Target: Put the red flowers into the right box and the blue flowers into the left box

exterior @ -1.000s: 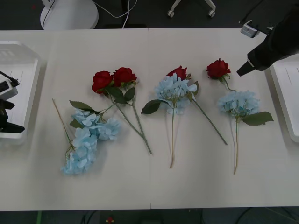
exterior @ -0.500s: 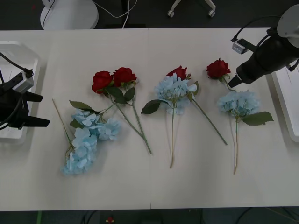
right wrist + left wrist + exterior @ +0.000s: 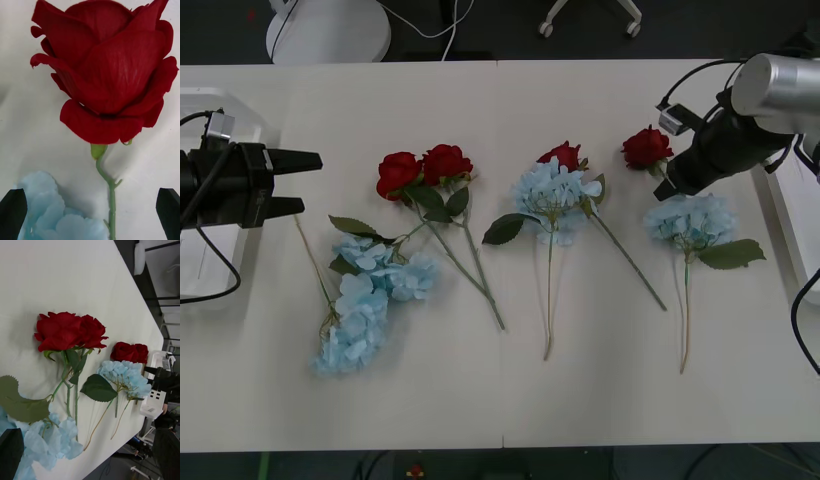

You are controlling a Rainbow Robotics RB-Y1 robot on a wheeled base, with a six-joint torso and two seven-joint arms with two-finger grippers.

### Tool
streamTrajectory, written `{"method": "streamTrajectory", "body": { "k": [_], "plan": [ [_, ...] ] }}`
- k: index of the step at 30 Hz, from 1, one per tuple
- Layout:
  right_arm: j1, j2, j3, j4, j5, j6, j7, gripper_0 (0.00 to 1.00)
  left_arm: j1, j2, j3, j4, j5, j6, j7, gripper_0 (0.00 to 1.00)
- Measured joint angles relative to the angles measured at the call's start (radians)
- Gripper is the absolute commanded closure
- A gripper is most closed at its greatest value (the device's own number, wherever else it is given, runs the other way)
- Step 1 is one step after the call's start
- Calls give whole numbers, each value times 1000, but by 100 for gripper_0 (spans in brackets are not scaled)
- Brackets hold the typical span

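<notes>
Just ahead of my right gripper (image 3: 673, 186), between my spread black fingers (image 3: 168, 208), a red rose (image 3: 647, 147) of the red flowers lies on the table (image 3: 580, 390), bloom pointing away from me and its thin green stem running back toward me. A pale cluster (image 3: 691, 220) of the blue flowers crowds in beside that stem, just under my fingertips. My left gripper (image 3: 308, 182), fingers spread and holding nothing, hangs beside the left box (image 3: 220, 105), pointing across the table at two more roses (image 3: 422, 167) lying heads together, stems slanting away toward another blue cluster (image 3: 370, 295).
</notes>
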Motion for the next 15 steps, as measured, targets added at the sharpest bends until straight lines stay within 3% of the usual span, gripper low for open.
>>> {"method": "streamTrajectory", "body": {
  "k": [3,5,12,15],
  "plan": [
    [0,14,0,20,1,-31,-8,0,0,0,-1,-3,2,-4,49,0],
    [0,22,0,34,3,-48,-10,0,-1,0,-1,-15,-13,-4,200,0],
    [-1,41,0,78,21,-78,-10,0,-20,0,-4,-174,-285,114,1231,0],
    [-1,42,0,78,33,-78,-10,0,-29,0,-7,-240,-348,189,1408,0]
  ]
}}
